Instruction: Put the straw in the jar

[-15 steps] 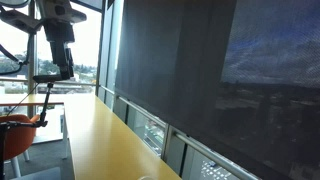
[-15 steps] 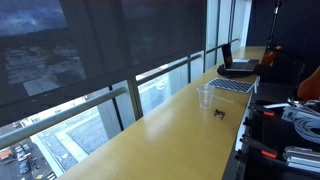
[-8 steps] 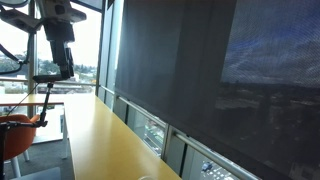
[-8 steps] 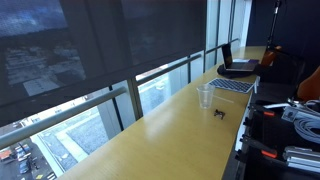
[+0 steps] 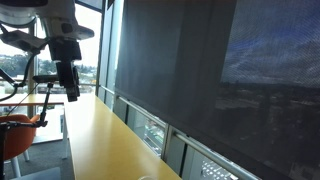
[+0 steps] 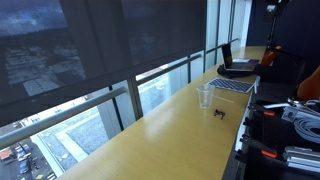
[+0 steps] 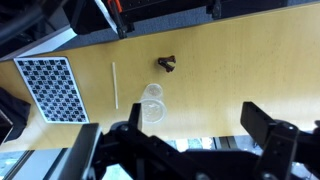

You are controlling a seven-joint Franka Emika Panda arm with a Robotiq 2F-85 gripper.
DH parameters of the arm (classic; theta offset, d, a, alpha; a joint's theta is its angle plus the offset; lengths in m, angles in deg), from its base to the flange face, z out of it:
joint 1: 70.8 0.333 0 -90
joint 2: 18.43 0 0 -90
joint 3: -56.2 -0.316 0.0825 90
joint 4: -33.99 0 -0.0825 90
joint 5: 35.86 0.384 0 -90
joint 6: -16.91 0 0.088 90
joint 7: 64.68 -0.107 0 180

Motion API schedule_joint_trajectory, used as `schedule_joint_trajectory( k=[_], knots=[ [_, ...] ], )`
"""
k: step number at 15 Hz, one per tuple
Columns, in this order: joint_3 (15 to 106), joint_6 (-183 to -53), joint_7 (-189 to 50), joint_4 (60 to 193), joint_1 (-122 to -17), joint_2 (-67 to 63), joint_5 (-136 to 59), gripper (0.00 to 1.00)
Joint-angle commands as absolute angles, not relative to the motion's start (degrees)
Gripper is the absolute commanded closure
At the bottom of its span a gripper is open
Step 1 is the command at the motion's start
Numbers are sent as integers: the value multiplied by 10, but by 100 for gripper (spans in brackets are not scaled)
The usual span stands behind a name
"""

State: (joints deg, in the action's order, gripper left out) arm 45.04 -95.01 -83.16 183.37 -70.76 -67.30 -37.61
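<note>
Straw point(image 7: 115, 85): thin, white, straight, lying flat midway between the table's point(image 7: 230, 70) two long edges, just beside the checkerboard point(image 7: 52, 88) and near the clear jar point(image 7: 152, 103), which stands near the middle of the table's width. In an exterior view the straw shows as a thin pale line beside the jar point(image 6: 205, 97). The gripper point(image 7: 175, 140) is cut off at the wrist view's bottom edge; its jaws stand wide apart, holding nothing. Since the earlier frame the gripper point(image 5: 71, 90) has descended; the table items are unchanged.
</note>
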Motion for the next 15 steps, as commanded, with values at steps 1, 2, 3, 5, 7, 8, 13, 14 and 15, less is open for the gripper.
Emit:
schedule_joint_trajectory(
  k=[1, 2, 3, 5, 7, 8, 13, 14, 15],
  knots=[
    [508, -1045, -758, 1905, -729, -679, -421, 0],
    [528, -1082, -737, 1925, -738, -671, -434, 0],
    [545, -1108, -720, 1933, -748, -659, -441, 0],
    [578, -1166, -685, 1926, -770, -611, -454, 0],
    [603, -1223, -656, 1934, -788, -574, -457, 0],
    [615, -1250, -642, 1934, -795, -552, -457, 0],
    [641, -1380, -606, 1917, -838, -411, -472, 0],
    [641, -1406, -606, 1910, -848, -379, -478, 0],
    [642, -1421, -604, 1897, -853, -349, -480, 0]
  ],
)
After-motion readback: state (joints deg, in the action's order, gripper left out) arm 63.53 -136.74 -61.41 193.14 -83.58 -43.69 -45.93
